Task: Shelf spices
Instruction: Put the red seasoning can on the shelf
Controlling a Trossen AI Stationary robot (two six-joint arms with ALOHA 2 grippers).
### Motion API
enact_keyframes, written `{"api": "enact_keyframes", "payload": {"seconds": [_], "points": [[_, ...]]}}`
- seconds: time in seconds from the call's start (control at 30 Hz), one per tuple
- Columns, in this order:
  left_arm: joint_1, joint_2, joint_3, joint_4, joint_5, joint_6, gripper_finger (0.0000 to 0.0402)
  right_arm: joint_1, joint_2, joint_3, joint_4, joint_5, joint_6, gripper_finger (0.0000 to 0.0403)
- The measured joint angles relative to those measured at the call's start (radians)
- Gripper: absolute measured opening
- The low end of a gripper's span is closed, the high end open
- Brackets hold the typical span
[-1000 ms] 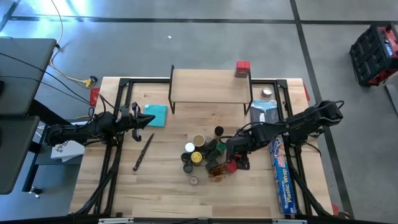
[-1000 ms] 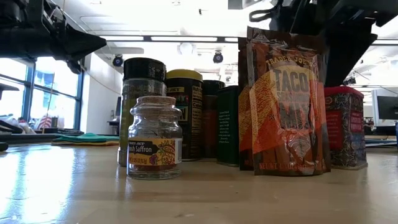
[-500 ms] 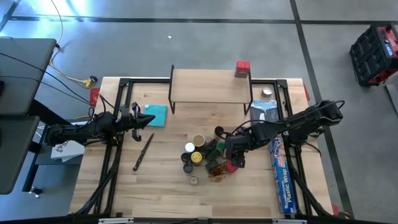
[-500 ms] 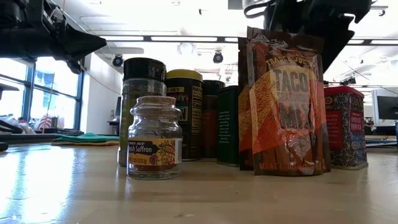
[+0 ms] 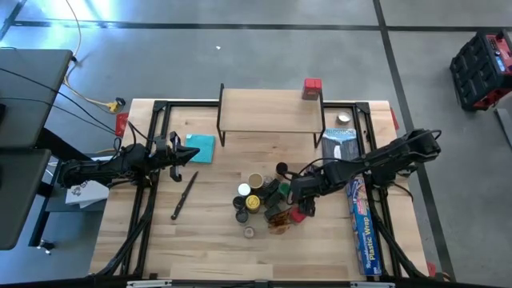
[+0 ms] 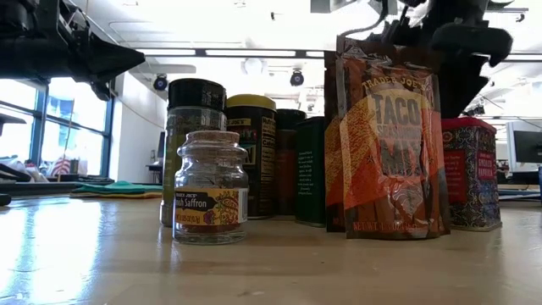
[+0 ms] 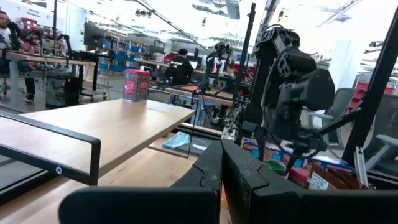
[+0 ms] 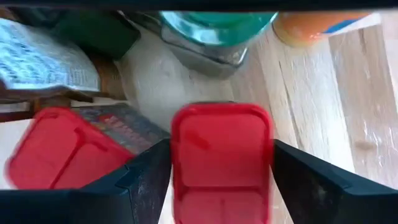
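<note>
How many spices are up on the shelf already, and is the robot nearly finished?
Not nearly. One red box already stands on the shelf, at its far right corner. The right gripper is down in the spice pile, its open fingers either side of a red-lidded box. The left gripper waits shut beside the teal cloth. The jars and packets are left on the table.
</note>
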Motion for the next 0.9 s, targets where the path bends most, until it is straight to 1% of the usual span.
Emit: {"api": "enact_keyframes", "payload": {"seconds": [0.07,0.23,0.3,0.43,0.57,0.7,0.9], "points": [[0.000,0.000,0.000,0.000,0.000,0.000,0.0001,0.000,-0.003,-0.017,0.035,0.011,0.004,0.0259],[0.000,0.000,0.000,0.000,0.000,0.000,0.0001,0.000,-0.001,-0.056,0.032,0.029,-0.019,0.0257],[0.000,0.000,0.000,0.000,0.000,0.000,0.0001,-0.003,-0.002,-0.061,0.034,0.029,-0.019,0.0246],[0.000,0.000,0.000,0.000,0.000,0.000,0.0001,-0.017,-0.002,-0.062,0.034,0.021,-0.020,0.0202],[0.000,0.000,0.000,0.000,0.000,0.000,0.0001,-0.046,-0.015,-0.059,0.022,-0.015,-0.029,0.0202],[0.000,0.000,0.000,0.001,0.000,0.000,0.0001,-0.085,-0.033,0.015,-0.097,-0.023,-0.083,0.0202],[0.000,0.000,0.000,0.000,0.000,0.000,0.0001,-0.159,-0.037,0.246,-0.393,0.024,-0.210,0.0202]]}}
